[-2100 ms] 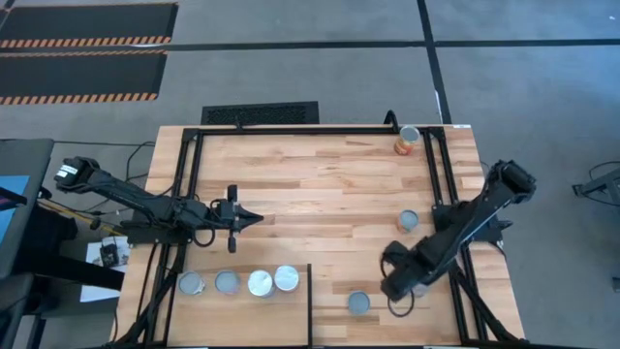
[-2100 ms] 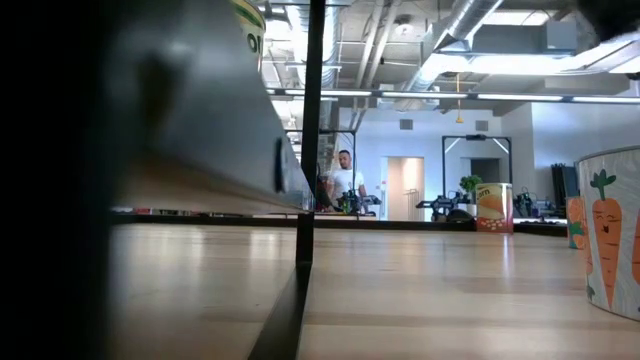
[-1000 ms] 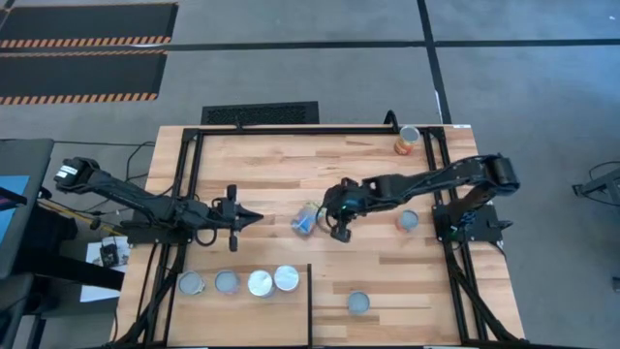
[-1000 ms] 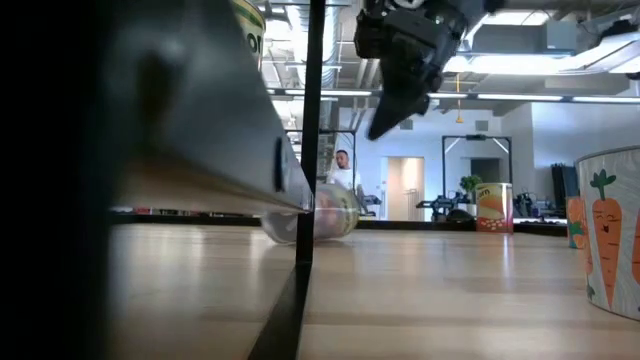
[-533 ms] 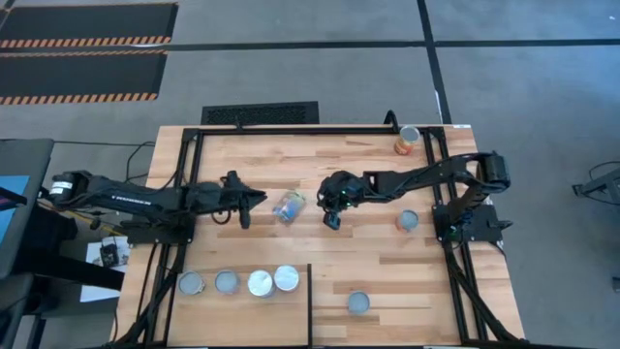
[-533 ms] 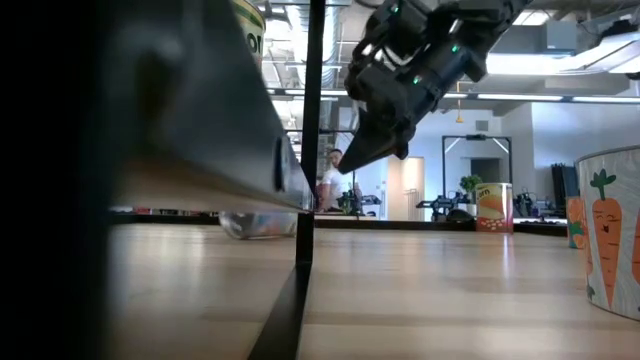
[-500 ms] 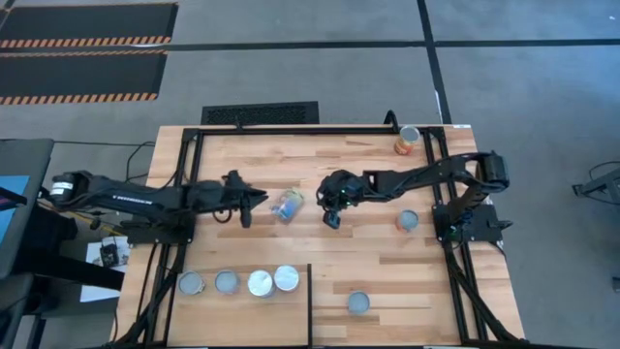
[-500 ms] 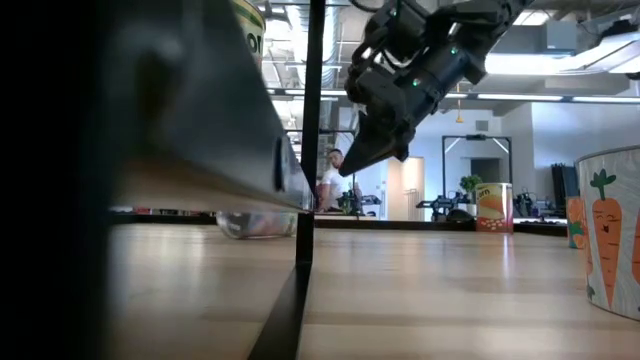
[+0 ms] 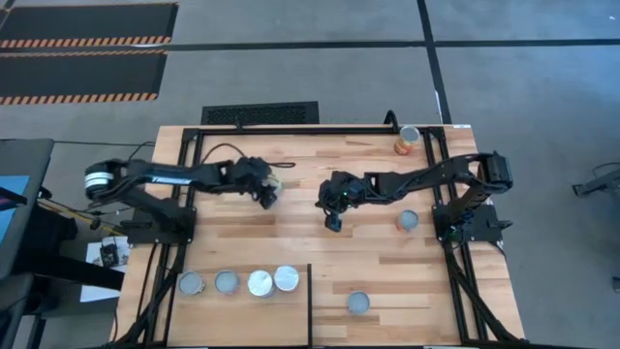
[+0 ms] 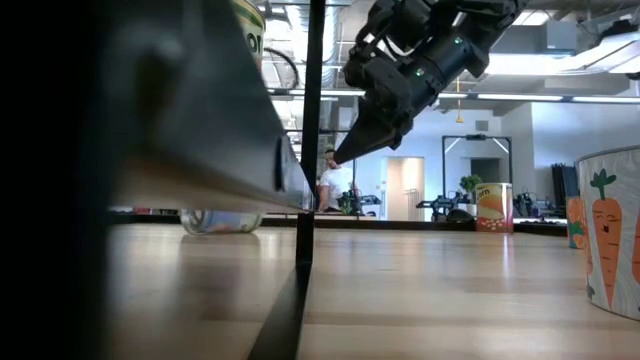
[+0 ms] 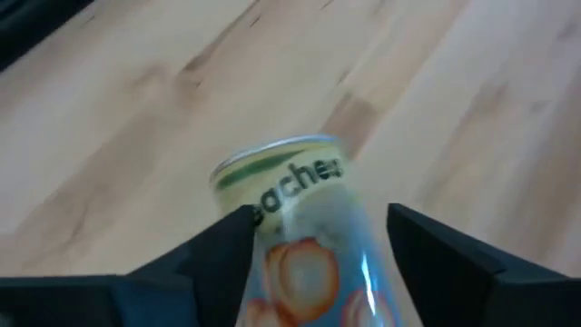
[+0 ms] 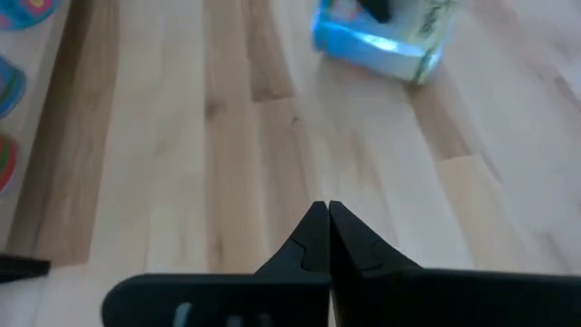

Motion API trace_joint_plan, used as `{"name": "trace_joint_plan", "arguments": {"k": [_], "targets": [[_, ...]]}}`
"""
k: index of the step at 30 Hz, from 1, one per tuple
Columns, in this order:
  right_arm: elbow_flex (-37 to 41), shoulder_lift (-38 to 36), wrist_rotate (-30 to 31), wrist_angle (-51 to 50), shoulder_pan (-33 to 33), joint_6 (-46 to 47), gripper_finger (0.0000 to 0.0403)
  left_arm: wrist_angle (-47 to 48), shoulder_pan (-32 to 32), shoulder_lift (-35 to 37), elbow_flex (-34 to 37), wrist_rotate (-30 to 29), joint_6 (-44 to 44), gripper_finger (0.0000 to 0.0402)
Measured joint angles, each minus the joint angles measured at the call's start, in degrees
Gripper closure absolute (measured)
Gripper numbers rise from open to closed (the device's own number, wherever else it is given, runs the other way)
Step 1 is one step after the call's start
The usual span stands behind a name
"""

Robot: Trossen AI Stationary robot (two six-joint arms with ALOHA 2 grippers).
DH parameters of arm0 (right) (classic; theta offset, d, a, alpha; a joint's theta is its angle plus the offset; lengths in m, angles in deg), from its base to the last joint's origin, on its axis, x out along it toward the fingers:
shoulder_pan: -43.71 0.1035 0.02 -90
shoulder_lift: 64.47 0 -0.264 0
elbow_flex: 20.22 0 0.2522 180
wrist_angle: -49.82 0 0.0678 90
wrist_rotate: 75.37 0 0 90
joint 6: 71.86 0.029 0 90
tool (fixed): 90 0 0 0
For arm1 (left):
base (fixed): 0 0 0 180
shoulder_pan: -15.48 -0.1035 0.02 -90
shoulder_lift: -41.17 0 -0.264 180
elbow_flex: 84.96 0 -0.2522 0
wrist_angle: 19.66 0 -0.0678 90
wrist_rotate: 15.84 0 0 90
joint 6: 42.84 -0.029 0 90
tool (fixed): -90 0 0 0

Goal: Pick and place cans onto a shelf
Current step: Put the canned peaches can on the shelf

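One can [image 11: 307, 238] with a blue peach label lies on its side on the tabletop, left of the middle [image 9: 277, 181]. My left gripper [image 11: 313, 259] is open, one finger on each side of it [image 9: 268, 191]. My right gripper [image 9: 332, 221] is shut, hangs above the table's middle [image 10: 340, 158] and points toward that can [image 12: 379, 38]. Several cans [image 9: 242, 282] stand in a row on the shelf [image 9: 242, 318] at the near left. Three more cans stand at the right [image 9: 408, 141], [image 9: 408, 221] and near the front [image 9: 359, 302]. My left gripper has its two fingers [image 11: 222, 250] alongside the lying can's label, coming along the can from its bottom end. The can rests on its side on the table. Whether the fingers touch it, I cannot tell.
Black frame bars [image 9: 189, 194] run along the table's edges, and one bar [image 9: 310, 301] closes the shelf's right side. In the low view the shelf [image 10: 200, 150] hides the left part, and a carrot-labelled can [image 10: 610, 235] stands close at the right.
The blue can has rolled from the table's middle toward the left and far side, lying on its side. My left gripper has swung toward the far right to meet it and has opened around it. My right gripper has swung well toward the left and far side and stayed shut.
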Motion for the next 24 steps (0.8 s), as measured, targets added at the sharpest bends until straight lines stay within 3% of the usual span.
{"name": "trace_joint_plan", "arguments": {"k": [7,15,19,24], "targets": [[0.0,0.0,0.0,0.0,2.2,-1.4,0.0395,0.9,-3.4,-9.2,-4.4,1.3,-2.7,0.0115],[0.0,0.0,0.1,-0.1,3.2,-1.4,0.0395,2.5,-2.9,-10.0,-5.5,1.7,-8.3,0.0113],[0.0,-0.3,0.2,-1.5,3.2,-1.3,0.0395,4.5,-2.7,-8.2,-5.3,2.4,-9.9,0.0138],[0.1,-2.2,3.2,-5.1,3.5,-1.4,0.0395,6.1,-2.1,-3.8,-4.6,4.6,-11.9,0.0199]]}}
